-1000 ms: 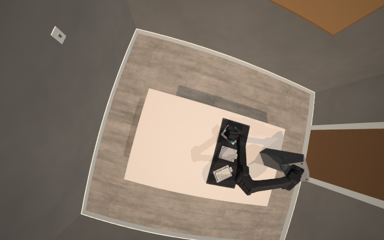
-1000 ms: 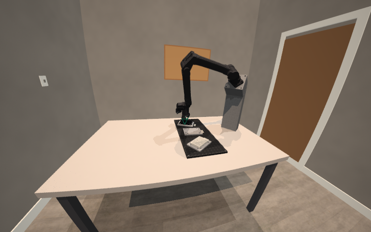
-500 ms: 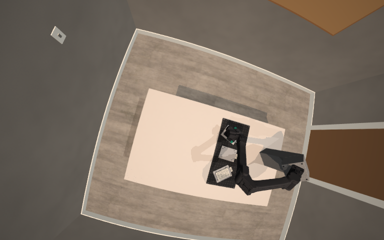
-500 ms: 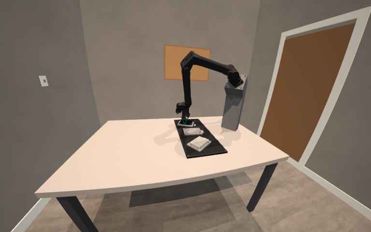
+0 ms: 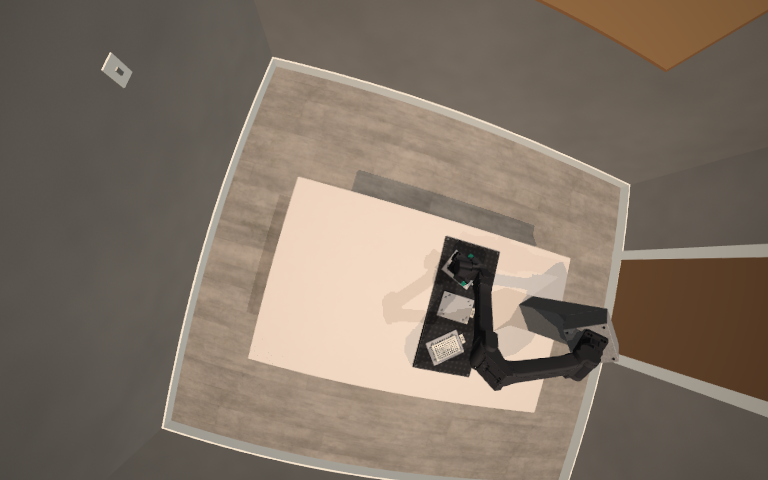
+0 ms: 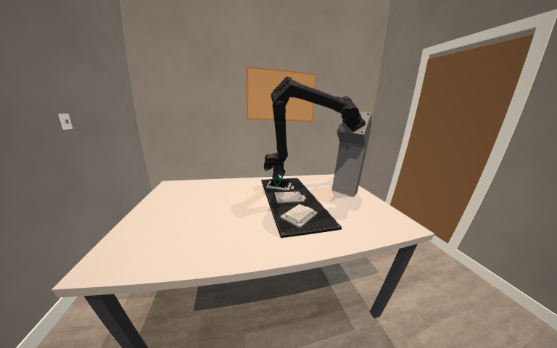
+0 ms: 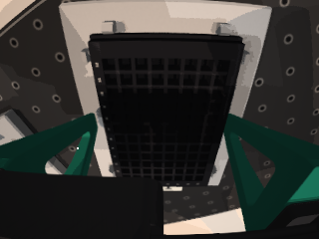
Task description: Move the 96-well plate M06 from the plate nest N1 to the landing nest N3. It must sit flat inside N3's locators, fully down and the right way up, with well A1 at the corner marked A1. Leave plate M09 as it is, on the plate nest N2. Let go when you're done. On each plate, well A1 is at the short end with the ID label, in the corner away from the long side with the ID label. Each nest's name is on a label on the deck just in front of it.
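A black 96-well plate [image 7: 166, 110] sits on a light grey nest at the far end of the black perforated deck. It also shows in the top view [image 5: 458, 263] and the exterior view [image 6: 279, 185]. My gripper [image 7: 159, 119] is open and low over this plate, with one green finger on each long side and a gap to the plate. It shows from above [image 5: 467, 270] and from the side [image 6: 278, 179]. An empty grey nest [image 5: 455, 307] lies in the middle of the deck. A white well plate [image 5: 445, 346] sits on the near nest. The labels are too small to read.
The grey pedestal [image 6: 352, 159] carrying the arm stands on the table to the right of the deck. The arm's links arch high over the deck's right side. The table's far edge is close to the deck's far end.
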Action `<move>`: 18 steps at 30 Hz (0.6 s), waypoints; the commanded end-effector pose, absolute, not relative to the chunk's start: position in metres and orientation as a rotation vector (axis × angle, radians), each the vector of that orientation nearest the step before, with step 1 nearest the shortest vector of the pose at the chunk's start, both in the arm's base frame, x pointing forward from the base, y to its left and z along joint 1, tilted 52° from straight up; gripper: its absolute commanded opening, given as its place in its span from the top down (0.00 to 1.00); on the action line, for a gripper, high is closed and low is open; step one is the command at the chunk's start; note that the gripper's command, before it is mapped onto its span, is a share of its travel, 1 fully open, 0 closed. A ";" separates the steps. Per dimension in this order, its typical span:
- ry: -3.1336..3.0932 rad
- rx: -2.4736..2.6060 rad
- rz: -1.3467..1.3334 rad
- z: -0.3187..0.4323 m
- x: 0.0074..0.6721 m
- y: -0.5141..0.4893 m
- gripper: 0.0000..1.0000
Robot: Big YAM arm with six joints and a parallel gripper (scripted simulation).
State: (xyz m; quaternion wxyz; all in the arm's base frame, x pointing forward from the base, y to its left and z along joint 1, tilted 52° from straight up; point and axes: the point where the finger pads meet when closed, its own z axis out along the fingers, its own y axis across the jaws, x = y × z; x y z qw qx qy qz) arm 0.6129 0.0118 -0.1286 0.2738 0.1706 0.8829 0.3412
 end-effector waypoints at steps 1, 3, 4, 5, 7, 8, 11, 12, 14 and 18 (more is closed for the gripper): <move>2.393 0.467 0.926 -0.141 0.606 0.020 0.00; 2.393 0.467 0.926 -0.141 0.606 0.020 0.00; 2.393 0.467 0.926 -0.141 0.606 0.020 0.00; 2.393 0.467 0.926 -0.141 0.606 0.020 0.00; 2.393 0.467 0.926 -0.141 0.606 0.020 0.00; 2.393 0.467 0.926 -0.141 0.606 0.020 0.00; 2.393 0.467 0.926 -0.141 0.606 0.020 0.00; 2.393 0.467 0.926 -0.141 0.606 0.020 0.00; 2.393 0.467 0.926 -0.141 0.606 0.020 0.00; 2.391 0.460 0.930 -0.140 0.606 0.020 1.00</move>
